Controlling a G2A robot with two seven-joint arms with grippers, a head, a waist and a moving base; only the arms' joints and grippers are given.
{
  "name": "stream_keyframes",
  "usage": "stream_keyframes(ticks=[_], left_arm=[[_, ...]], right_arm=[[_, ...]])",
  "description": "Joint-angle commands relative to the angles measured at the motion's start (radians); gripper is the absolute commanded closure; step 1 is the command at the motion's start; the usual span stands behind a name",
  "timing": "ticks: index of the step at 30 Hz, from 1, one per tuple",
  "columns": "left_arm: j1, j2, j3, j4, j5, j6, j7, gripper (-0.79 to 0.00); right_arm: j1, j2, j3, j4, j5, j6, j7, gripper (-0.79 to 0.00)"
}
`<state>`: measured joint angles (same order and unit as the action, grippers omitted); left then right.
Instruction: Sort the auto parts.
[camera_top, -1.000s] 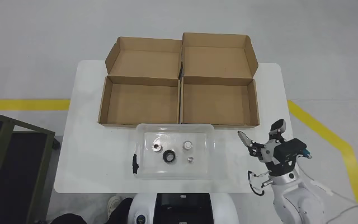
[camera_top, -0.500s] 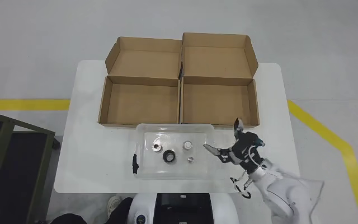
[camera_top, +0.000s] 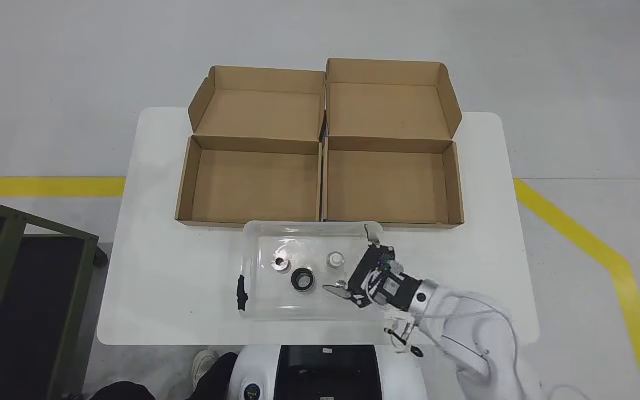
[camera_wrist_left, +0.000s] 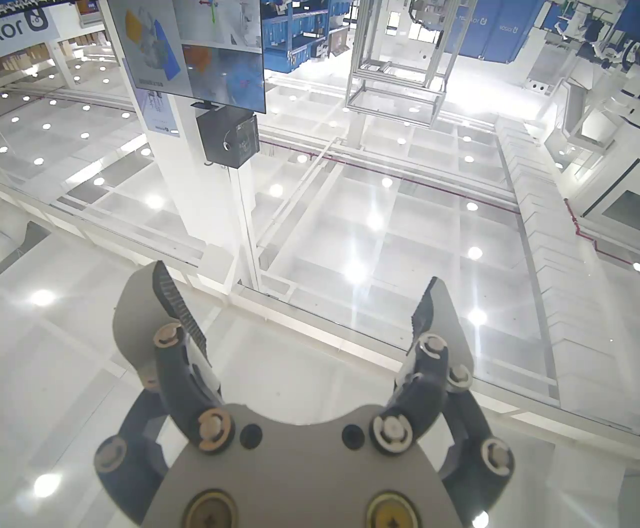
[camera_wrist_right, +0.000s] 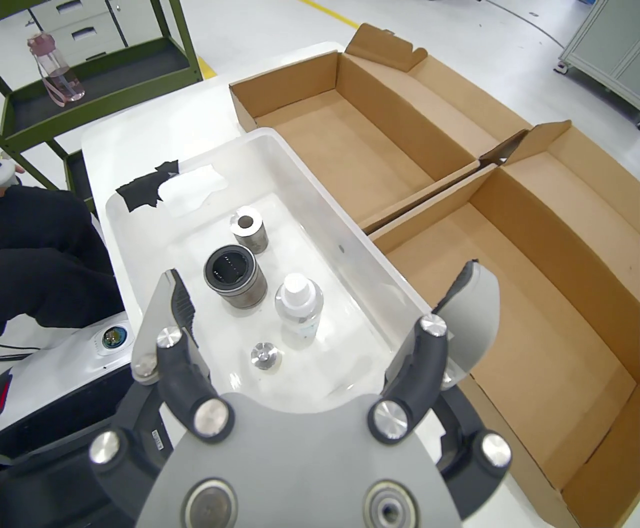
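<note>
White rounded desk (camera_top: 160, 200): all items carried on it.

Two open brown cardboard boxes set side by side on the far half, walls touching, lids folded back away from the robot: left box (camera_top: 250, 186), right box (camera_top: 388, 186). Bare cardboard floors seen in both.

Clear rectangular plastic tub (camera_top: 262, 305) placed at the near middle of the desk, its far wall just beside the near walls of the boxes. The auto parts are kept inside it.

Right tool (camera_top: 347, 262) held over the right end of the tub, fingers spread wide apart, aimed left along the tub toward the parts. No contact with the tub.

Left tool (camera_wrist_left: 297, 280) turned up toward the hall ceiling, fingers likewise wide apart.

Parts, all standing upright on the tub floor:
- dark ringed steel cylinder bearing (camera_wrist_right: 234, 275), mid-tub, toward the near side;
- small clear bottle with white cap (camera_wrist_right: 299, 305), right of the bearing, toward the far side;
- short grey metal bushing with a bore (camera_wrist_right: 248, 229), left of the bearing, close by it;
- small silver knob (camera_wrist_right: 265, 354), just near of the bottle.

Torn black tape patch (camera_wrist_right: 145, 187) stuck on the tub's left wall.
</note>
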<state>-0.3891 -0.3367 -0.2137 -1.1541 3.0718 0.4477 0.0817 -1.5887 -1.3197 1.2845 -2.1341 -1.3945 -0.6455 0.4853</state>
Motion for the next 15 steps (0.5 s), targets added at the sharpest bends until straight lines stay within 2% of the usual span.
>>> stream_keyframes(ticks=[1, 15], left_arm=[[0.0, 0.0, 0.0, 0.0, 0.0, 0.0, 0.0, -0.785], [0.0, 0.0, 0.0, 0.0, 0.0, 0.0, 0.0, -0.785]], right_arm=[[0.012, 0.001, -0.015, 0.011, 0.011, 0.001, 0.022, -0.785], [0.096, 0.011, -0.1, 0.089, 0.014, -0.017, 0.14, -0.785]])
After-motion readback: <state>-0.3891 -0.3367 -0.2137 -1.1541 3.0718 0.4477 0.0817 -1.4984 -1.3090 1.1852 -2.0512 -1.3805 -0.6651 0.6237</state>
